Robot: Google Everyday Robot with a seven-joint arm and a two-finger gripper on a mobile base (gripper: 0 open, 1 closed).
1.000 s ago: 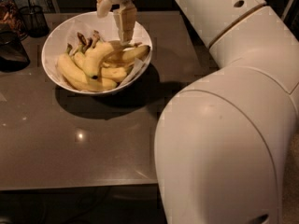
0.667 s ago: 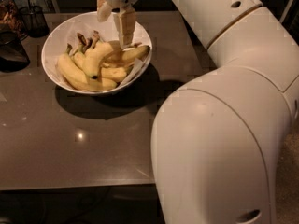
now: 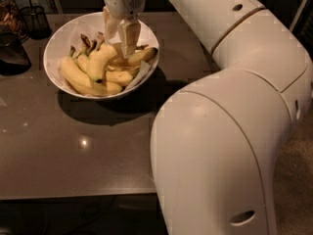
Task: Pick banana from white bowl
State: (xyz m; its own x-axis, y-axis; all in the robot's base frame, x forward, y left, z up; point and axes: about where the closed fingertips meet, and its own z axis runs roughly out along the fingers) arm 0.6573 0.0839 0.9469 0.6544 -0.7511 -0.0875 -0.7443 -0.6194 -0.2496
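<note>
At near right, the robot's white arm (image 3: pixel 220 155) looms over the dark table (image 3: pixel 73 155). Farther left, the white bowl (image 3: pixel 57 44) holds several bananas (image 3: pixel 100 62), one with its long axis near-to-far, black tip nearward. The gripper (image 3: pixel 121 44) hangs at its far end; its jaws do not clasp it.

The counter (image 3: pixel 58 151) is a dark grey-brown slab with a glossy top. A small bright spot of light (image 3: pixel 84 142) reflects on it toward the near edge, with fainter glints to the left. At the far-left corner stands a dark wire-mesh cup (image 3: pixel 34 18), and a dark object (image 3: pixel 11 53) sits against the left edge. The jaws hang over the far part of the counter. Beyond the far edge the room is dark. Speckled pale floor (image 3: pixel 296 180) shows past the right edge.
</note>
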